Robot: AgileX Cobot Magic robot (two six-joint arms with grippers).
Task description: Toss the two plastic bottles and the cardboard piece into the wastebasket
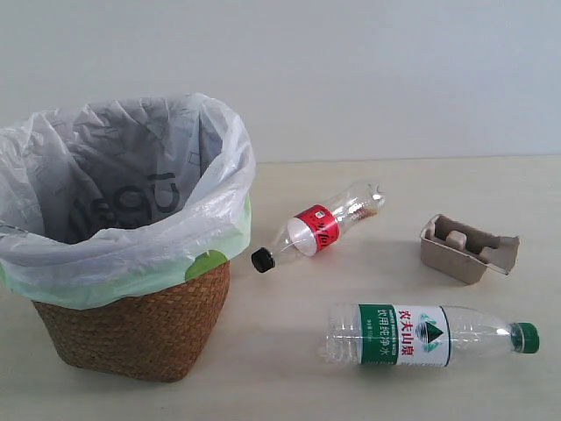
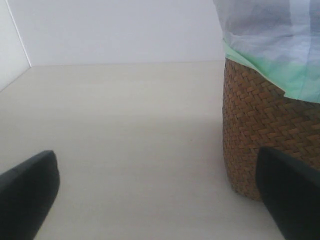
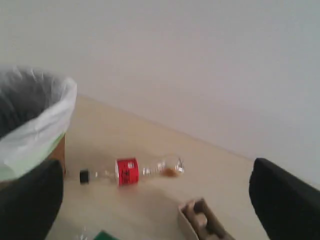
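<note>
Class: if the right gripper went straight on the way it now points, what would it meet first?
Most likely the red-label bottle, which lies on the table roughly centred ahead of the open right gripper. Depth is unclear, so it might touch the table first.

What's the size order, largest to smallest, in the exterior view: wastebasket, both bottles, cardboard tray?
1. brown woven wicker wastebasket
2. green-and-white-label clear plastic bottle
3. red-label clear plastic bottle: it lies farther back and angled, so 2 versus 3 is unsure
4. grey-beige moulded cardboard tray
</note>
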